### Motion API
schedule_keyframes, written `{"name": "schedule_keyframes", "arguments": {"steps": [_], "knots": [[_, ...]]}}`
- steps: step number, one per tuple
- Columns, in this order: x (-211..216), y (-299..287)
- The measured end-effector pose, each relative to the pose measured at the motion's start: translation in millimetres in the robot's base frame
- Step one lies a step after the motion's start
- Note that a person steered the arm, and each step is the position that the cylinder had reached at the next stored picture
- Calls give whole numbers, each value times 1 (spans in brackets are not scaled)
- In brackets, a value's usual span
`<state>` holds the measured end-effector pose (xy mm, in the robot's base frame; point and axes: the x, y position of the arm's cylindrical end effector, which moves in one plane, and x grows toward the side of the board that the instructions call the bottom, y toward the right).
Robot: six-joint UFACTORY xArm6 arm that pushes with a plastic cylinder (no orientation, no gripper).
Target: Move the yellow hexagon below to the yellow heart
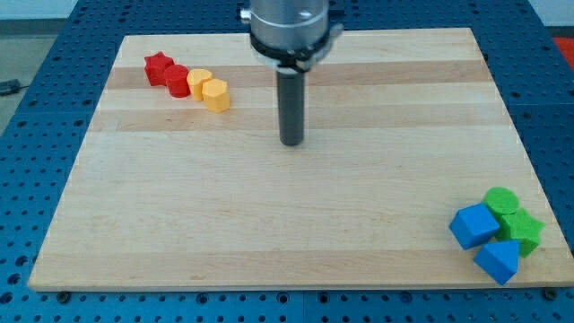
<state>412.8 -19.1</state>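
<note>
Near the middle of the pale wooden board [296,224], my tip [291,143] rests at the end of the straight dark rod, which has no jaws to open or close, well apart from every block. Toward the view's top left, the small yellow hexagon block [215,93] touches the yellow heart block [198,82], sitting to its lower right rather than squarely below, so it probably needs nudging leftward. Beyond them lie a red cylinder block [177,79] and a red star block [159,67]; blue and green blocks [496,233] cluster at the bottom right.

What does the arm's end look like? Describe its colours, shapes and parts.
A silvery-grey metal collar at the view's top carries a straight dark cylindrical rod. The rod is plain, with no markings or cables showing, and my tip ends flat and round.
</note>
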Motion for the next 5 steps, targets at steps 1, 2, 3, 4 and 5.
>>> {"name": "schedule_keyframes", "arguments": {"steps": [1,2,3,4,5], "knots": [[-40,-28],[-62,-64],[-74,-104],[-81,-123],[-102,-127]]}}
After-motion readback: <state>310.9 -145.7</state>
